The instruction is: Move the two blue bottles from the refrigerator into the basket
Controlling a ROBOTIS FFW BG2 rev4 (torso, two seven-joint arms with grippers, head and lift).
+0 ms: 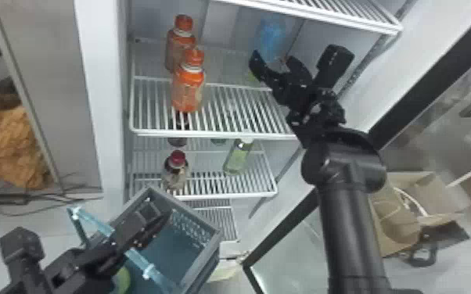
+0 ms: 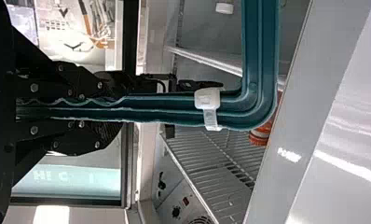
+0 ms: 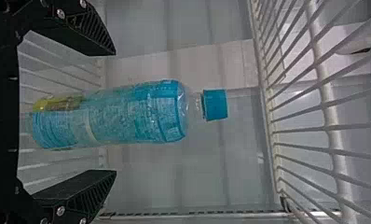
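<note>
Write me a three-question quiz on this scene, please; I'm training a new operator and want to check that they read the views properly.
1. Multiple choice: What is the left end effector gripping?
A) a cardboard box
B) the basket handle
C) a red-capped bottle

2. True or false: The right end effector, at the blue bottle, has its fingers apart.

3. Fill in the blank: In the head view, the two bottles left of the blue one have ____ caps.

Key: 1. B; 2. True; 3. orange
</note>
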